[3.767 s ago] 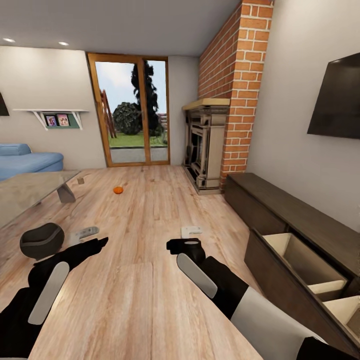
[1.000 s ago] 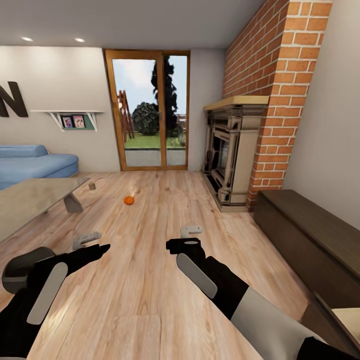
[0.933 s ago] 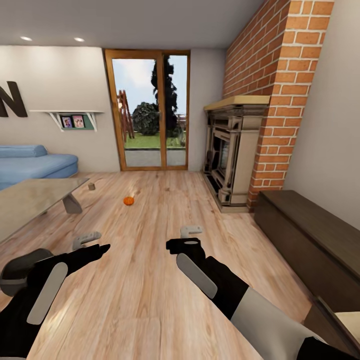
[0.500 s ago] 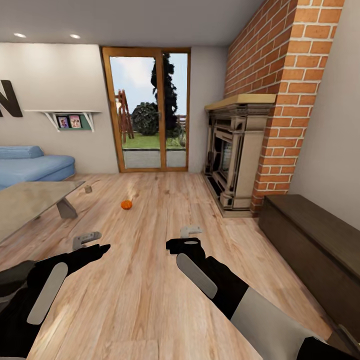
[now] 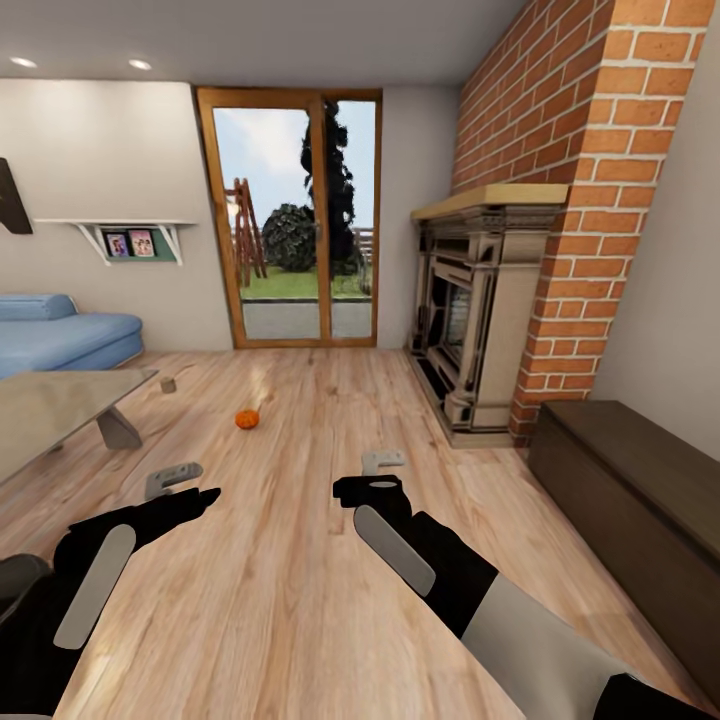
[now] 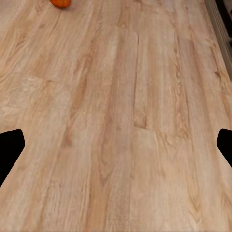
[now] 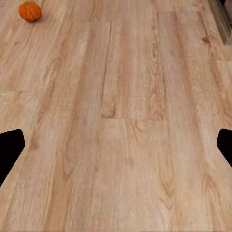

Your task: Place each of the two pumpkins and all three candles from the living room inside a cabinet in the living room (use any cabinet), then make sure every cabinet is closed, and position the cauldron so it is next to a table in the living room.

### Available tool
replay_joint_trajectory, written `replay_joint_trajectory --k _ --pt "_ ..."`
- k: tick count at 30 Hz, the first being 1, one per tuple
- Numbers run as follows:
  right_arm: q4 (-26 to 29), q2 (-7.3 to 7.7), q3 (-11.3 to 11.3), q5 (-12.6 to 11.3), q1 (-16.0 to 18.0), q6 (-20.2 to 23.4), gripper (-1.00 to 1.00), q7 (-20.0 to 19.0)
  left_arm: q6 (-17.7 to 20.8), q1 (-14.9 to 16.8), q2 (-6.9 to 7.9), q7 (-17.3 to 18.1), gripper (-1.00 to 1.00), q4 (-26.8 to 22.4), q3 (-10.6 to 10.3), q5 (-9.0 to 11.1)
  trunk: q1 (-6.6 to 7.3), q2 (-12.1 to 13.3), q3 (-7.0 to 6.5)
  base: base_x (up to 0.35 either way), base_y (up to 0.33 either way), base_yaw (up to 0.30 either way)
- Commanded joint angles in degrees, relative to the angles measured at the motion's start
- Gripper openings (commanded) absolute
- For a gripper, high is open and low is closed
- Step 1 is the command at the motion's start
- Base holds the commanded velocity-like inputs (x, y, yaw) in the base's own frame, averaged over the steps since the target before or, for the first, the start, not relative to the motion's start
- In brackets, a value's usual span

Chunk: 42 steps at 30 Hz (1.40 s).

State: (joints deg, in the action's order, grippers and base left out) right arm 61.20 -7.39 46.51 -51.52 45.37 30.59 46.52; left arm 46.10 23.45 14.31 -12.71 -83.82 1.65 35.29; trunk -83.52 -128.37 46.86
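The room is seen from the head camera, set high and aimed forward and slightly down over both arms toward the glass door (image 5: 295, 220). The plank floor (image 6: 125, 125) is viewed obliquely from close above by both wrist cameras. The pumpkin (image 5: 247, 419) is shared by all three views.

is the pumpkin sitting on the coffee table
No, the pumpkin lies on the wood floor, apart from the table.

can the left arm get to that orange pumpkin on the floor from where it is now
Probably not yet. The pumpkin lies on bare floor well ahead of the left gripper. Nothing blocks the way, but the robot likely has to roll closer first.
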Motion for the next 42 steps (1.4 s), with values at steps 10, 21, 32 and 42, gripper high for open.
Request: replay_joint_trajectory --k 10,21,32,42 --pt "0.06 0.01 0.28 -0.33 0.07 0.14 1.00 0.48 0.29 0.18 0.09 -0.42 1.00 -0.16 0.01 0.59 -0.03 -0.03 0.07 0.336 0.000 0.000" --pt "0.06 0.01 0.09 -0.34 0.07 0.10 1.00 0.47 0.26 0.16 0.10 -0.40 1.00 -0.46 0.02 0.63 -0.03 -0.03 0.07 0.336 0.000 0.000" --pt "-0.09 0.01 -0.24 -0.34 0.07 0.09 1.00 0.41 0.34 0.19 0.09 -0.45 1.00 -0.40 0.02 0.60 -0.03 -0.03 0.07 0.336 0.000 0.000" --pt "-0.03 0.09 -0.07 -0.34 0.01 0.09 1.00 0.53 0.38 0.16 0.08 -0.39 1.00 -0.59 0.02 0.64 -0.03 -0.03 0.07 0.336 0.000 0.000"
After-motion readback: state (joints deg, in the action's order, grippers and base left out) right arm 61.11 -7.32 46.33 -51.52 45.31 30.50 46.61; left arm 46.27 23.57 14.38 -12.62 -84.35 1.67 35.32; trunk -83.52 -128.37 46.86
